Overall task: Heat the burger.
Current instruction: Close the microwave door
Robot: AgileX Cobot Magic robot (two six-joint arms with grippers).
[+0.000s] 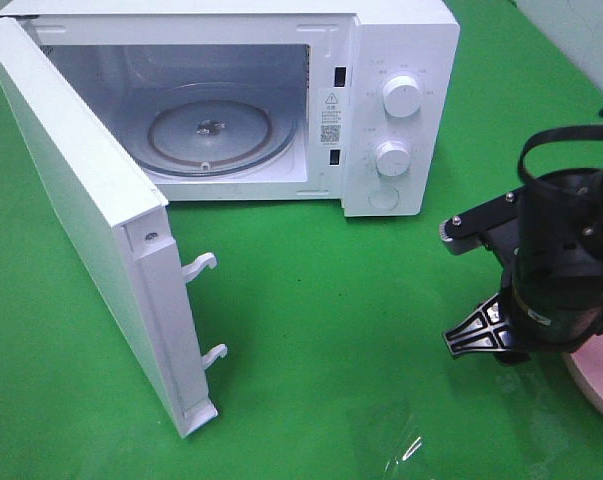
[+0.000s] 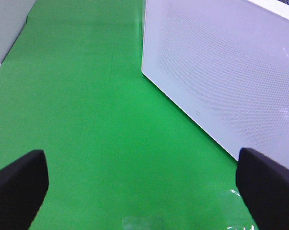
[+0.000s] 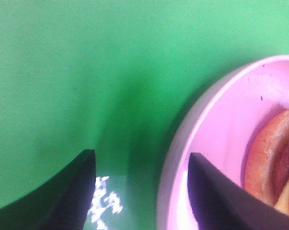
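Straddling the rim of the pink plate [image 3: 206, 143], the right gripper [image 3: 139, 191] is seen released, nothing grasped. The burger [image 3: 273, 167] is seated on that plate. The left gripper [image 2: 144, 191] is spread wide above the green mat [image 2: 86, 96], beside the microwave door [image 2: 221, 72].

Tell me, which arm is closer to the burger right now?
Right. The right gripper hangs at the pink plate's rim beside the burger; the left gripper faces the microwave door, no burger there.
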